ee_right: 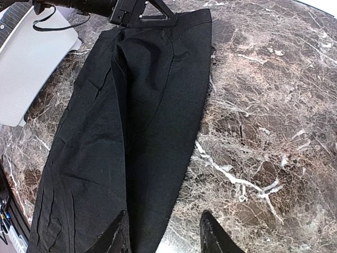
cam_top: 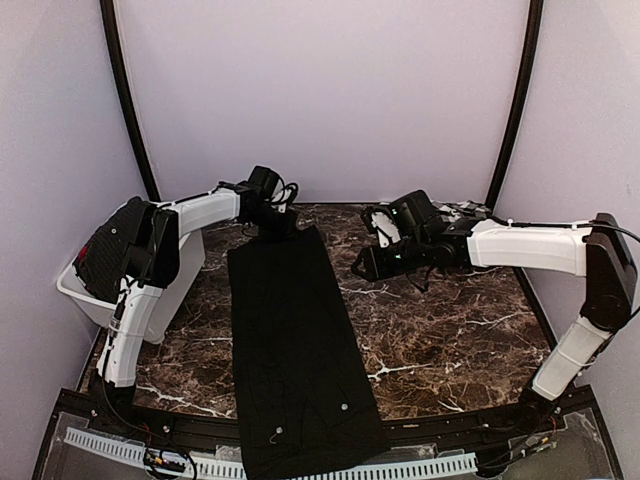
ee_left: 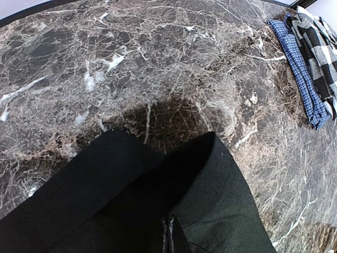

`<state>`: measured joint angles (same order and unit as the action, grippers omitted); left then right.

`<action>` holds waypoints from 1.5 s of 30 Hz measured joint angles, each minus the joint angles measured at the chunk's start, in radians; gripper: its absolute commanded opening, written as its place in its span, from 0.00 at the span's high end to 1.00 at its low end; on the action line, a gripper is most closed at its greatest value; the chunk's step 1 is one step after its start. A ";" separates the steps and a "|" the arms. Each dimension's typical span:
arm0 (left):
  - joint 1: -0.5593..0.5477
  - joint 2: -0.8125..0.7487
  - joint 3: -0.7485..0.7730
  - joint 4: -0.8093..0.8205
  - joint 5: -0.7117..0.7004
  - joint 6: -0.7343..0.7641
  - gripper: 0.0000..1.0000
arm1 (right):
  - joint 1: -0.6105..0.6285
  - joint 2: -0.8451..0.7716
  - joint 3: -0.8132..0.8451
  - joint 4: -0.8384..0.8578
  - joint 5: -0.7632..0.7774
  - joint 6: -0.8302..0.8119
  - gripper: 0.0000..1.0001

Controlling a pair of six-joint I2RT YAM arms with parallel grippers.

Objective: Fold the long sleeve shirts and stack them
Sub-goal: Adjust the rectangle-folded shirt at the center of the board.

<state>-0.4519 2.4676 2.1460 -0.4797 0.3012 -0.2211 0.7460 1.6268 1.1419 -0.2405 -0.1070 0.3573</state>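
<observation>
Plain black cloth shirt (cam_top: 295, 340) lies flat as one long narrow strip on the dark brown marble-patterned table (cam_top: 440, 340). It runs from the near edge toward the far side. Its near hem hangs over the table's front edge, between the two arm bases. Small pale buttons show near that hem, and there are wrinkles along its left side.

White plastic bin (cam_top: 75, 285) sits to the left of the black shirt, apart from it, by the left arm's elbow.

Right gripper (ee_right: 166, 240) hovers just right of the black shirt's far half, above bare marble. Its two fingers are apart and hold nothing. Both fingertips are over the table.

Left gripper (cam_top: 275, 225) is at the black shirt's far end. Its fingers (ee_left: 171, 237) are pressed together, pinching the cloth there. The fabric rises in a ridge up to the tips.

Black-and-white checked shirt (ee_left: 316, 52) and blue checked shirt lie folded and stacked beyond and right of the black shirt, well apart from it. Lettering on them is not readable.
</observation>
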 measured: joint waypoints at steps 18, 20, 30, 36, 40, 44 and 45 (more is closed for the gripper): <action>0.000 0.053 0.134 -0.011 -0.096 0.008 0.51 | 0.000 0.000 0.000 0.001 0.000 0.007 0.57; 0.000 0.049 0.150 -0.017 -0.105 -0.007 0.51 | 0.000 0.000 0.000 0.001 0.000 0.008 0.57; 0.000 -0.196 -0.103 -0.093 -0.181 -0.237 0.56 | 0.000 0.000 0.000 0.001 0.000 0.008 0.57; 0.002 -0.455 -0.442 -0.012 -0.188 -0.460 0.57 | 0.000 0.000 -0.005 0.004 0.000 0.007 0.57; 0.003 -0.569 -0.668 0.106 -0.174 -0.643 0.60 | 0.000 0.000 -0.015 0.010 -0.001 0.007 0.57; 0.002 -0.589 -0.811 0.210 -0.159 -0.801 0.61 | 0.000 0.000 -0.017 0.010 -0.004 0.006 0.57; 0.001 -0.586 -0.826 0.228 -0.155 -0.832 0.61 | 0.000 0.000 -0.017 0.013 -0.005 0.004 0.57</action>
<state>-0.4511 1.8816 1.3197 -0.2520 0.1459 -1.0534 0.7460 1.6268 1.1248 -0.2276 -0.1116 0.3611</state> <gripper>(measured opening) 0.396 0.429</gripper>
